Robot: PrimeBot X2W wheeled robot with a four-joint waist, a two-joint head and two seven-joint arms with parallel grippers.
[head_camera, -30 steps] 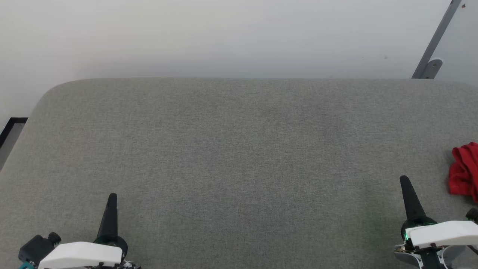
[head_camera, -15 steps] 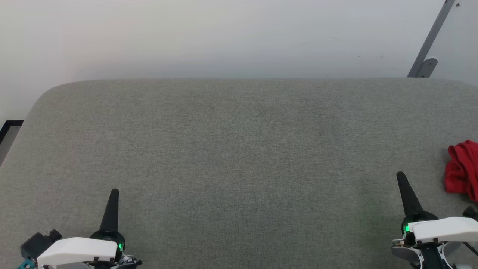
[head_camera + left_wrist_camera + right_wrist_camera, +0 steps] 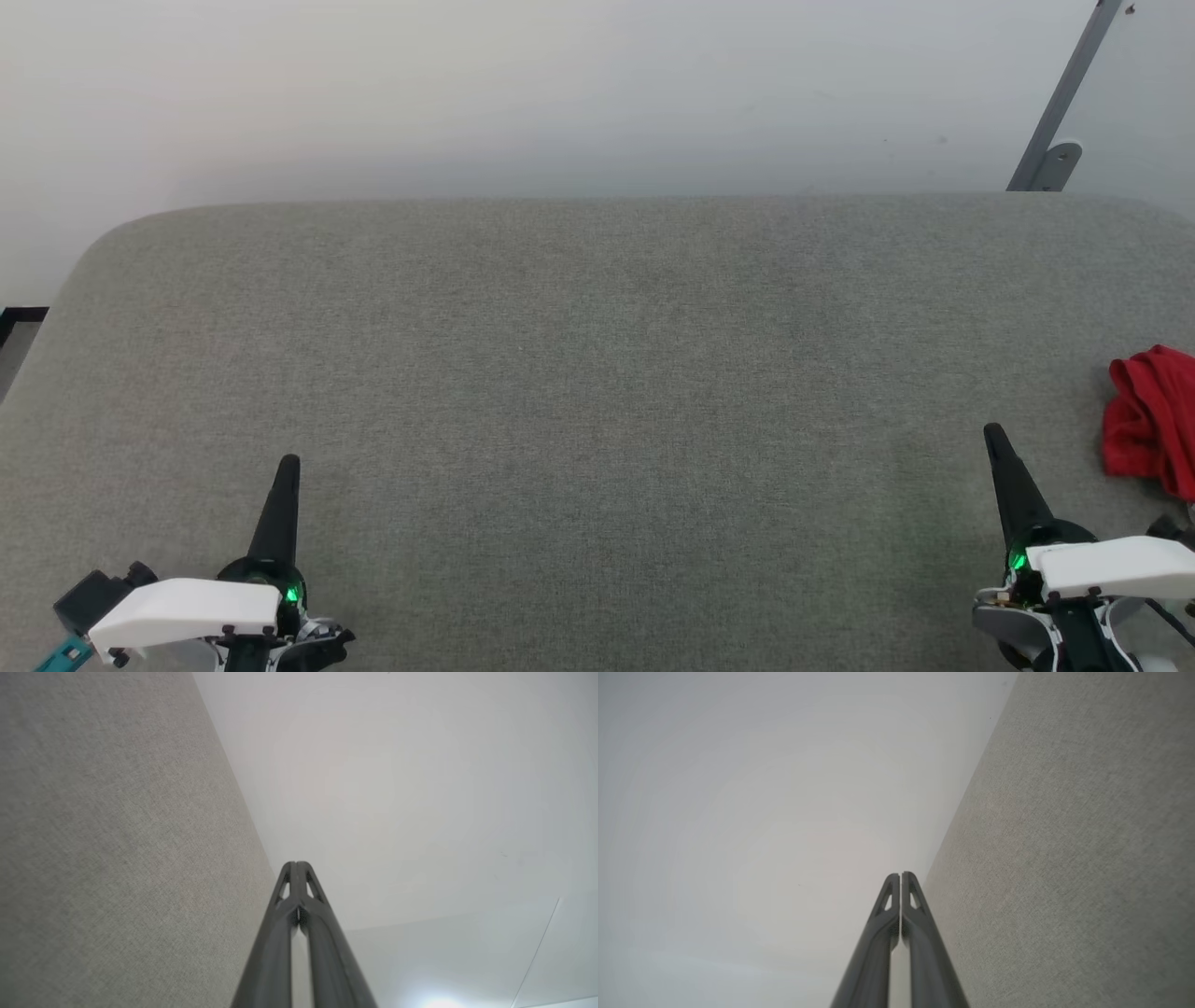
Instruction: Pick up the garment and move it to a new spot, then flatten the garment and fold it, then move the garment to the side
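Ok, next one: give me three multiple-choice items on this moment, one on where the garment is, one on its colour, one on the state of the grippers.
1. Where in the head view does the garment lie on the grey padded surface?
A. at the far right edge, beyond the right gripper
B. in the centre
C. at the far left corner

2. What colour is the part of the garment that shows?
A. blue
B. red
C. white

3. How do the left gripper and the right gripper stand?
A. both open
B. one shut on the garment
C. both shut, holding nothing

Answers:
1 A: the bunched cloth is cut off by the right border of the head view.
2 B: all the cloth that shows is bright red.
3 C: each wrist view shows the jaws pressed together with nothing between.
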